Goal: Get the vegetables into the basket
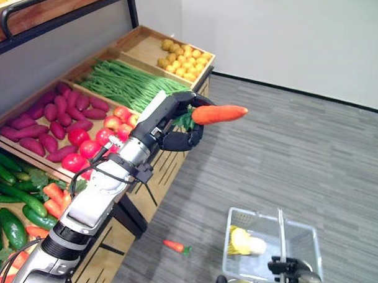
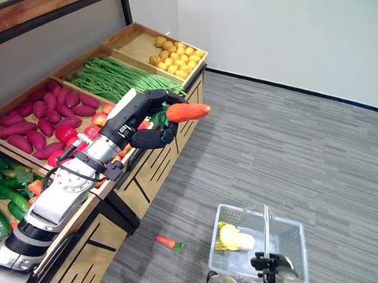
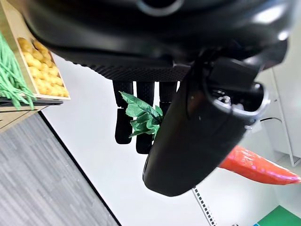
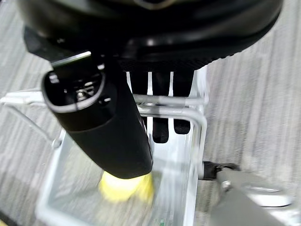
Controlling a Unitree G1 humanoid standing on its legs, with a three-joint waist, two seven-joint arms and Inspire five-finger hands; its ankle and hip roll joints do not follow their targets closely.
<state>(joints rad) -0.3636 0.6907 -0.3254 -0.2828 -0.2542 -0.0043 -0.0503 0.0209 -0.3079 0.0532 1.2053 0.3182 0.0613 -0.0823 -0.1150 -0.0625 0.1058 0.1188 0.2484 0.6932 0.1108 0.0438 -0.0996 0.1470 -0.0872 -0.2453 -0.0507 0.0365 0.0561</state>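
My left hand (image 1: 176, 126) is shut on an orange carrot (image 1: 219, 114) with green leaves, held in the air just past the front edge of the produce stand, its tip pointing right. In the left wrist view the thumb (image 3: 197, 136) lies across the carrot (image 3: 258, 167) and the leaves rest against the fingers. A clear wire basket (image 1: 229, 252) hangs low at the front right, well below the carrot. My right hand (image 4: 160, 108) is curled round its handle (image 4: 190, 100). A yellow vegetable (image 1: 245, 242) lies in the basket.
A second carrot (image 1: 174, 246) lies on the grey floor by the stand's foot. The wooden stand holds tomatoes (image 1: 90, 148), purple sweet potatoes (image 1: 51, 121), green beans (image 1: 128, 84), yellow potatoes (image 1: 183, 58), cucumbers (image 1: 11, 197) and carrots (image 1: 54, 199). A white wall stands at the back.
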